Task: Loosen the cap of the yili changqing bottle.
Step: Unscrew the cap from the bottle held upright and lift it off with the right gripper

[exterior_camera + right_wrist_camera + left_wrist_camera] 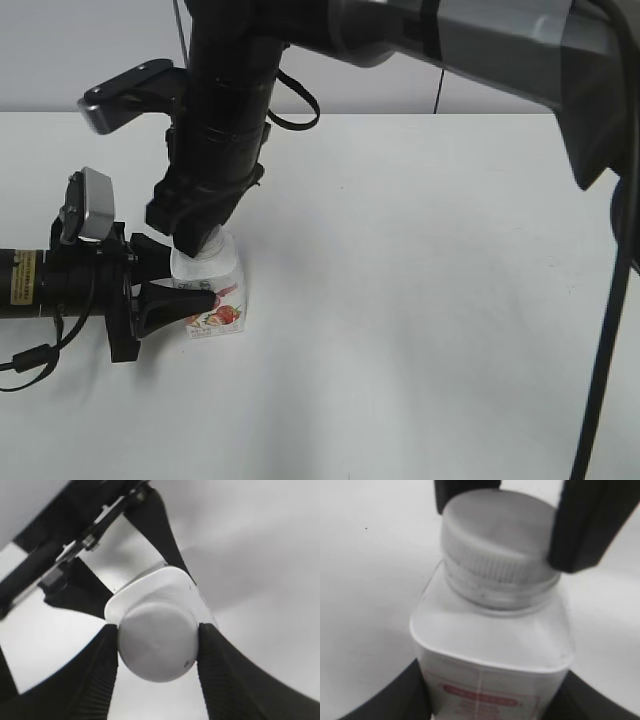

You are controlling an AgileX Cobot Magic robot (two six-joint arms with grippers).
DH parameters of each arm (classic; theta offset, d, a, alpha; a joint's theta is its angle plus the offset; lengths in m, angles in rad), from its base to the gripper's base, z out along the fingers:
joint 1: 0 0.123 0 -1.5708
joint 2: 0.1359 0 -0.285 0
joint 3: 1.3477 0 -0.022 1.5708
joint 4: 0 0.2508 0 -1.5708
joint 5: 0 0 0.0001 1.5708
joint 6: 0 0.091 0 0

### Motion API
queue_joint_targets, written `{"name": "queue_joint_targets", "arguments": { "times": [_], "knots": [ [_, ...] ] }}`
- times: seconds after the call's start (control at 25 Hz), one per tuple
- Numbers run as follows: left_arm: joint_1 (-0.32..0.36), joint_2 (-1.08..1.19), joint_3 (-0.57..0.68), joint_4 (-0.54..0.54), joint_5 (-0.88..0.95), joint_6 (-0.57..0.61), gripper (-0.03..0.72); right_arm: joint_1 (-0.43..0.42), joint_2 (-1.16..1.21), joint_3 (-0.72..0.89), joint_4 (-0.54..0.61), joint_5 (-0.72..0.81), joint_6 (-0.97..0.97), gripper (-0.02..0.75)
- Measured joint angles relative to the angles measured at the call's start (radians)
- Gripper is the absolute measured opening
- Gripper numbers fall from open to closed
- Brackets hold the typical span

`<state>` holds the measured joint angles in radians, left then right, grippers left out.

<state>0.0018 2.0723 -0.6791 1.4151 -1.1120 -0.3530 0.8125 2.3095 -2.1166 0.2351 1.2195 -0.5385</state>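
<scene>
The left gripper clamps the bottle; the right gripper apparently pinches the cap, ready to twist.

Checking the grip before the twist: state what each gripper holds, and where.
Left gripper clamps the bottle by its body. Right gripper clamps the cap by its ribbed side, one of its fingers on each side.

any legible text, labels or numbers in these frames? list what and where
None can be read.
Yili changqing bottle label: strawberry picture shows in the exterior view; its print is too small.
Same label in the left wrist view: a red banner with lettering, blurred.
Yellow sticker on the left arm: dark print, too small.
Cap: plain, no marking visible.
</scene>
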Motion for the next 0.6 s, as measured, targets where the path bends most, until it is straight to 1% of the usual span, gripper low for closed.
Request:
{"name": "queue_joint_targets", "arguments": {
  "times": [0.04, 0.12, 0.2, 0.32, 0.6],
  "knots": [
    [0.000, 0.000, 0.000, 0.000, 0.000, 0.000, 0.358, 0.000, 0.000, -0.002, 0.000, 0.000, -0.152, 0.386],
    [0.000, 0.000, 0.000, 0.000, 0.001, 0.000, 0.358, 0.000, 0.000, -0.003, 0.000, 0.002, -0.397, 0.386],
    [0.000, 0.000, 0.000, 0.000, 0.001, 0.000, 0.358, 0.000, 0.000, -0.003, -0.004, 0.003, -0.535, 0.386],
    [0.000, 0.000, 0.000, 0.000, 0.000, 0.000, 0.358, 0.000, 0.000, -0.003, -0.006, 0.003, -0.602, 0.386],
    [0.000, 0.000, 0.000, 0.000, 0.000, 0.000, 0.358, 0.000, -0.017, -0.003, -0.006, 0.003, -0.612, 0.386]
  ]
}}
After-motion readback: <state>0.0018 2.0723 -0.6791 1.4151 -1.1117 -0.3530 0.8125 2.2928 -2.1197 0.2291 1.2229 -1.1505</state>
